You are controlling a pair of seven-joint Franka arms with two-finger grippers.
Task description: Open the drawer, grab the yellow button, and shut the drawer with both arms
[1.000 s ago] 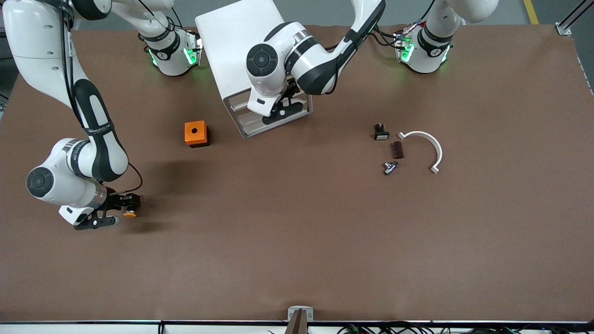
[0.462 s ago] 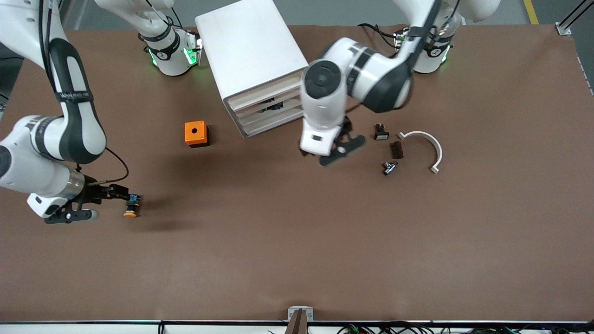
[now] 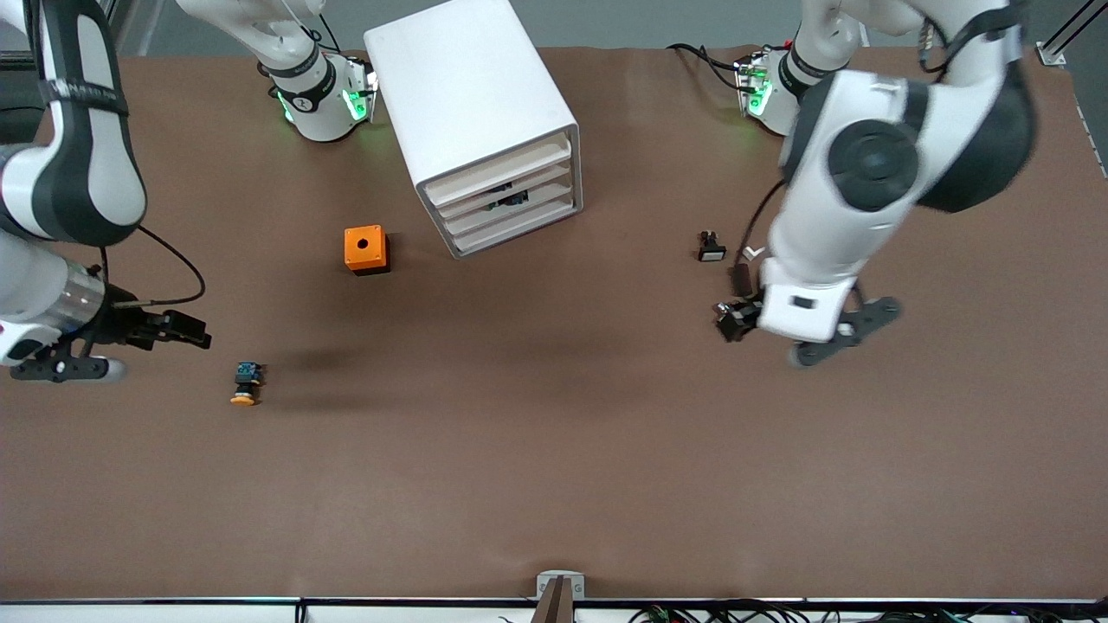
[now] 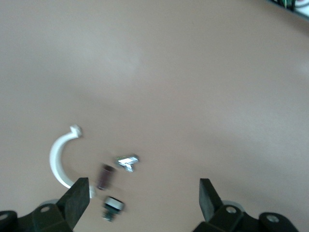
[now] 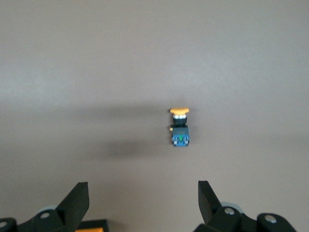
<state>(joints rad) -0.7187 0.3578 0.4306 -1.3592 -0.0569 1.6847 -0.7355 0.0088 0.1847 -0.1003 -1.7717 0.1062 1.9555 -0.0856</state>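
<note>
The white cabinet [image 3: 472,95] stands near the robots' bases. Its top drawer [image 3: 500,169] sits flush with the two lower drawers. The button [image 3: 246,383] lies alone on the table, nearer the front camera than the orange cube [image 3: 364,249], with its orange cap toward the camera. It also shows in the right wrist view [image 5: 179,128]. My right gripper [image 3: 186,333] is open and empty, apart from the button toward the right arm's end; the right wrist view shows it too [image 5: 143,200]. My left gripper [image 3: 736,318] is open and empty over the small parts, and also shows in the left wrist view [image 4: 143,203].
Toward the left arm's end lie a black part with a white face [image 3: 711,249], a brown part [image 4: 104,176], a silver part [image 4: 128,162] and a white curved piece [image 4: 60,159]. The left arm covers most of the white curved piece in the front view.
My left arm swung from the cabinet's front to over the small parts, leaving the drawer shut. My right gripper let go of the button and drew back toward the right arm's end.
</note>
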